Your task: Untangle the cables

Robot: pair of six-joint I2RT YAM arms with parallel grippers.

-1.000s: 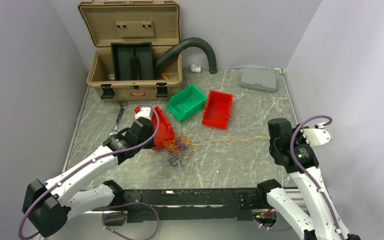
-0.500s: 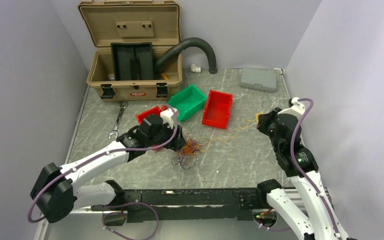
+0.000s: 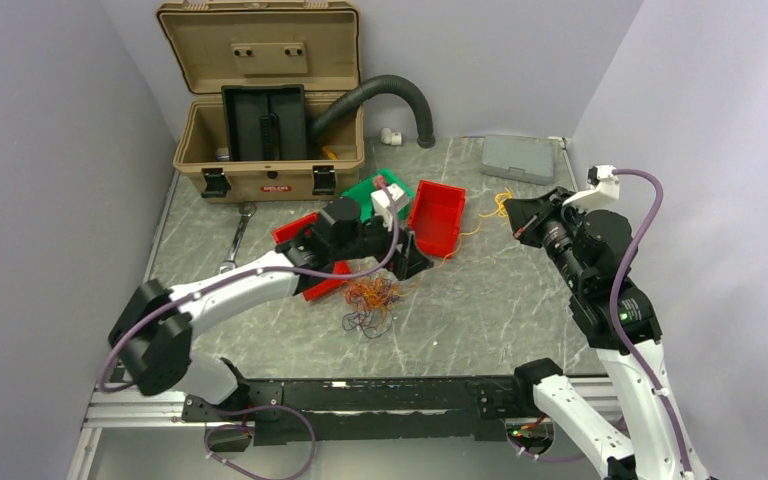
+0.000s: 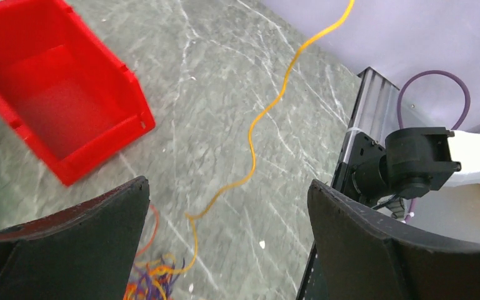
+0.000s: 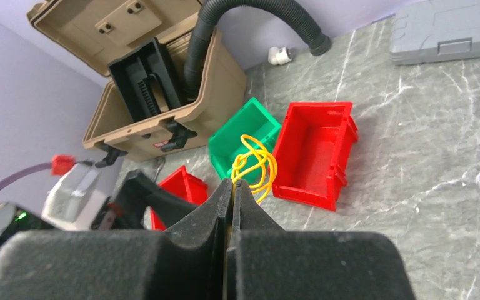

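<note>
You risk dragging the whole knot along, or cinching it tighter, because nothing pins the cables (image 3: 368, 300), heaped on the desk (image 3: 500, 300) just in front of the red bin (image 3: 436, 217). A pull from the right arm would travel down the orange strand (image 4: 269, 109), which runs in loose waves from the heap past the bin's near corner. It could catch on that corner or slip out of the pinch. The right end effector (image 5: 233, 182), raised to the right of the red bin, has its pads pressed together on a coiled end of that strand. The left end effector (image 4: 226, 187) hovers just in front of the bin, spread wide, holding nothing and touching nothing, with the strand hanging in the air in front of the gap.
</note>
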